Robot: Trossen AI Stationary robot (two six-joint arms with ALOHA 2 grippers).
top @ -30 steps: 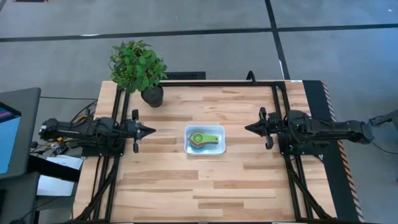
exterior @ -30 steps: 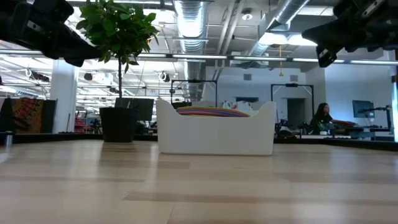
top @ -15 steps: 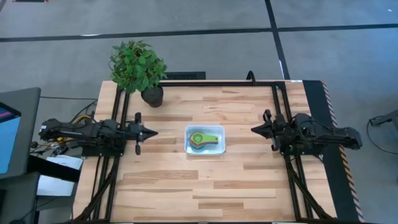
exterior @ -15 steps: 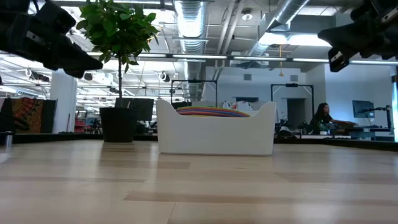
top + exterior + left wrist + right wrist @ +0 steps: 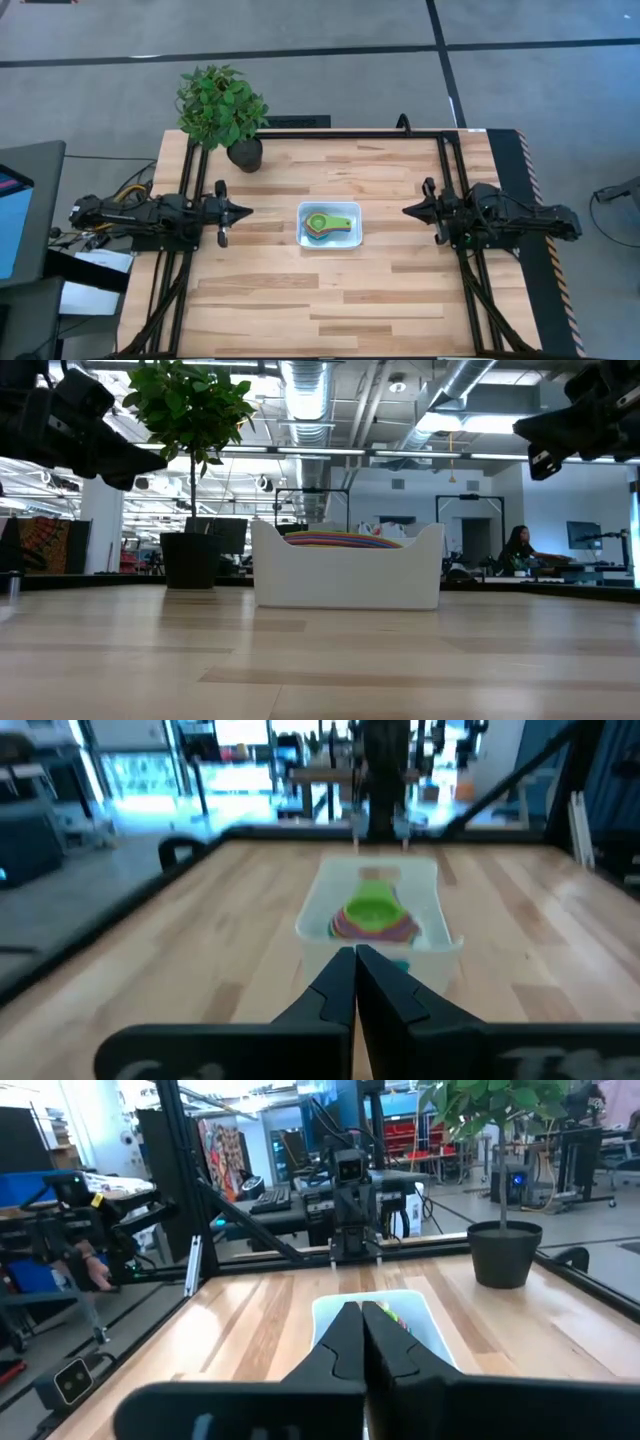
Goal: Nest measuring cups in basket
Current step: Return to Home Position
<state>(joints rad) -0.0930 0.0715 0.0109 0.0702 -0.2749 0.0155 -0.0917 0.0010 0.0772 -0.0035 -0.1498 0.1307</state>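
The white basket stands at the table's middle and holds the measuring cups nested in a stack, the green one on top with its handle toward the right. The stack also shows in the left wrist view and over the basket's rim in the low view. My left gripper hovers shut and empty left of the basket, pointing at it. My right gripper hovers shut and empty right of the basket, pointing at it.
A potted plant in a dark pot stands at the table's far left. A black frame runs along the far edge and both sides. Bare wood lies near the basket on all sides.
My right gripper has drawn back toward the table's right edge and its arm has folded in. My left gripper has gone down a little. The basket and cups have kept still.
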